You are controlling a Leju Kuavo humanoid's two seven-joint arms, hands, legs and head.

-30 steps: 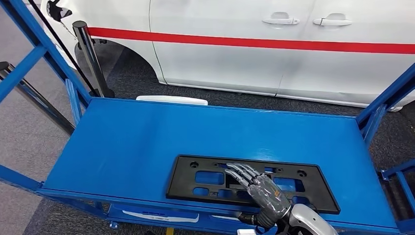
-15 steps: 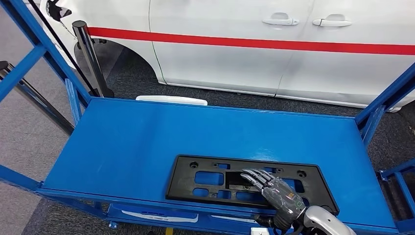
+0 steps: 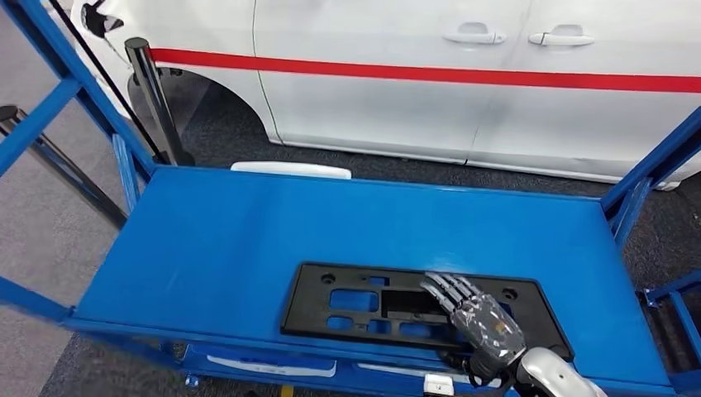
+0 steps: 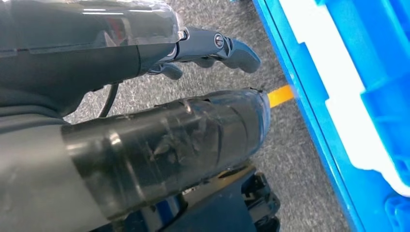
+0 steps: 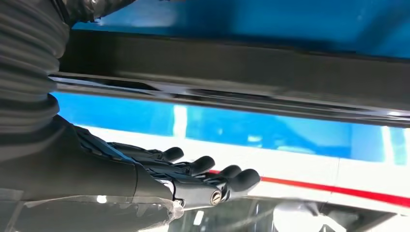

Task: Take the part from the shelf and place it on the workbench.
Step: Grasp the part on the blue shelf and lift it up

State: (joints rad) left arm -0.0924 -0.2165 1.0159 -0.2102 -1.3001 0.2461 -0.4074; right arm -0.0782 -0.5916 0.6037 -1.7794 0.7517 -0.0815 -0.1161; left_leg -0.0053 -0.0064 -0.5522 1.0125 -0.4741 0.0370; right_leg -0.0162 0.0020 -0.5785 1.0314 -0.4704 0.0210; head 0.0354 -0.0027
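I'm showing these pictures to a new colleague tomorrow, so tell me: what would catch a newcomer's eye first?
First, the black part, a flat frame with cut-outs, lying near the front edge of the bright blue shelf. The right hand lies over the frame's right half, fingers spread and pointing away from the robot. Behind the shelf stands a white car with a red stripe along its doors.

Part (image 3: 364,310): black moulded plastic, matt, faint sheen along its edge in the right wrist view. Shelf (image 3: 248,240): blue painted metal, smooth, softly glossy. Right hand (image 3: 479,318): dark plastic fingers, clear glossy film over the back of the hand. Car (image 3: 463,91): glossy white paint. Floor (image 3: 50,223): rough grey carpet.
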